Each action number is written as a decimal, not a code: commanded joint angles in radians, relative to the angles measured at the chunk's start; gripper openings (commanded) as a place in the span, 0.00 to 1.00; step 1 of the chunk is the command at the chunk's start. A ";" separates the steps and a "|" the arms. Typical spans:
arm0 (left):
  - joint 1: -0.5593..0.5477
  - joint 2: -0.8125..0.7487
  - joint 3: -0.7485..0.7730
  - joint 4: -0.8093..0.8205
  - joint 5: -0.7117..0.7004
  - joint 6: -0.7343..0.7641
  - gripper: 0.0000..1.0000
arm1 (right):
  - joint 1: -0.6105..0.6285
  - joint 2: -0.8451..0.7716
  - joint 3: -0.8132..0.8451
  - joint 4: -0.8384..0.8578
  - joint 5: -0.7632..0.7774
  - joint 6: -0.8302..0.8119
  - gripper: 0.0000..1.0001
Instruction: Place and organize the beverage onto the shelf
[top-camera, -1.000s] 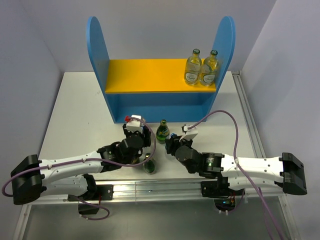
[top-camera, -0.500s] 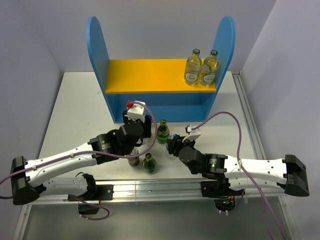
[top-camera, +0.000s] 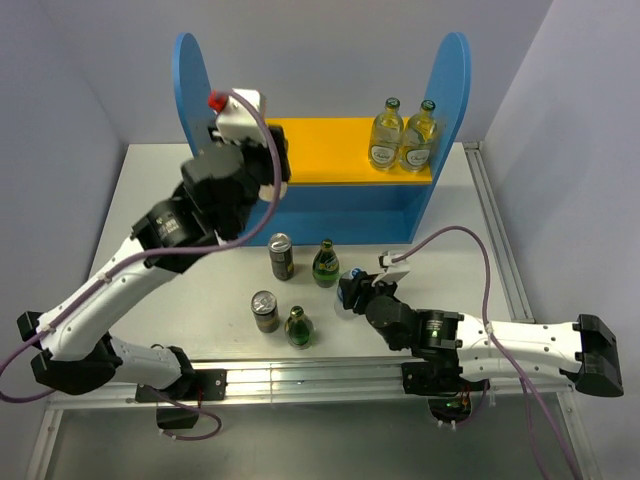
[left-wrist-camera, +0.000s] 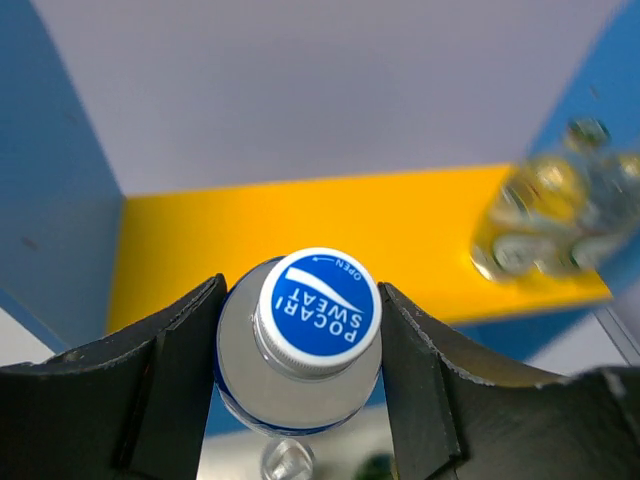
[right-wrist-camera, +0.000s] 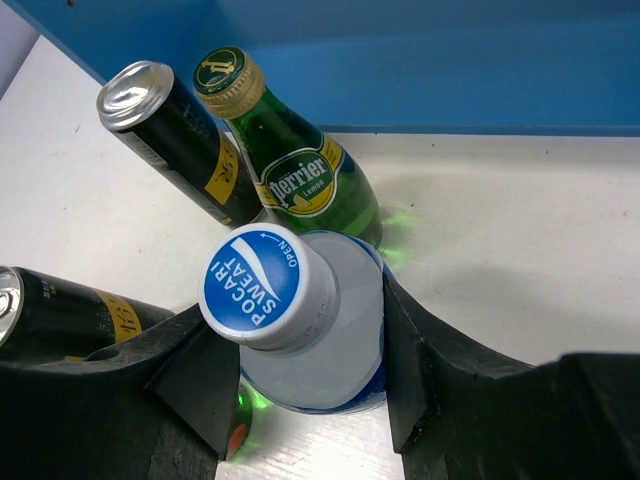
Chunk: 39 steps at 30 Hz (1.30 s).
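The shelf (top-camera: 330, 208) stands at the back of the table, and its yellow upper board (top-camera: 330, 150) carries two clear yellowish bottles (top-camera: 403, 135) at the right end. My left gripper (left-wrist-camera: 300, 300) is shut on a Pocari Sweat bottle (left-wrist-camera: 316, 305) with a blue cap. It holds the bottle high at the left end of the yellow board (left-wrist-camera: 300, 225). On the table in front of the shelf, my right gripper (right-wrist-camera: 300, 320) is shut on a second Pocari Sweat bottle (right-wrist-camera: 270, 290), right beside a green Perrier bottle (right-wrist-camera: 295, 165).
Two black cans (top-camera: 282, 257) (top-camera: 265, 311) and two green bottles (top-camera: 326, 263) (top-camera: 298, 327) stand on the table between the arms. The shelf's tall blue side panels (top-camera: 195, 95) (top-camera: 450, 90) flank the board. A metal rail (top-camera: 300, 378) runs along the near edge.
My left arm has risen from the table up to the left end of the yellow board, carrying its bottle. The right gripper has stayed almost still with its bottle.
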 joint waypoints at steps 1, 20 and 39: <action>0.100 0.036 0.187 0.059 0.040 0.110 0.00 | -0.005 -0.032 -0.015 -0.022 0.052 0.004 0.00; 0.494 0.165 0.076 0.231 0.181 -0.026 0.00 | -0.004 -0.098 -0.037 -0.046 0.071 0.012 0.00; 0.511 0.133 0.068 0.198 0.131 -0.071 0.99 | -0.003 -0.095 0.043 -0.101 0.078 -0.010 0.00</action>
